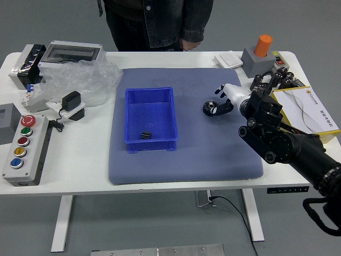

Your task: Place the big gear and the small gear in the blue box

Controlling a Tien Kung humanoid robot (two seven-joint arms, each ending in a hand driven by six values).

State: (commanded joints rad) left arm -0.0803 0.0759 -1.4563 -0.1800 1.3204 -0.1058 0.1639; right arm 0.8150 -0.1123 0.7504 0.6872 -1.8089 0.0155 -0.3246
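Gears first, in the head view, with 12 o'clock straight ahead of me from the middle of the blue mat (202,165). The big gear (208,108) lies on the mat at 2 o'clock. The small gear (146,135) is inside the blue box (174,114), toward the box's own 6 o'clock side; the open box sits at 9 o'clock on the mat.

My right arm (277,144) enters from 4 o'clock and reaches over the desk (74,160). Its robot hand (221,100) is just off the big gear's 3 o'clock side, fingers (224,109) spread and reaching toward 9 o'clock. The lower ones overlap the gear's edge in my view; I can't tell whether they touch it, and I see no pinch.

Round the desk I have a grey button panel (32,160) between 8 and 9 o'clock, a black-and-white device (71,101) at 9, and clear plastic wrap (88,82) at 10. An orange cylinder (262,45) stands on a grey block between 1 and 2, and a yellow box (325,137) with a white sheet is at 3. A person (160,21) stands past the far edge near 12 o'clock, one hand (189,45) lowered beside the body.
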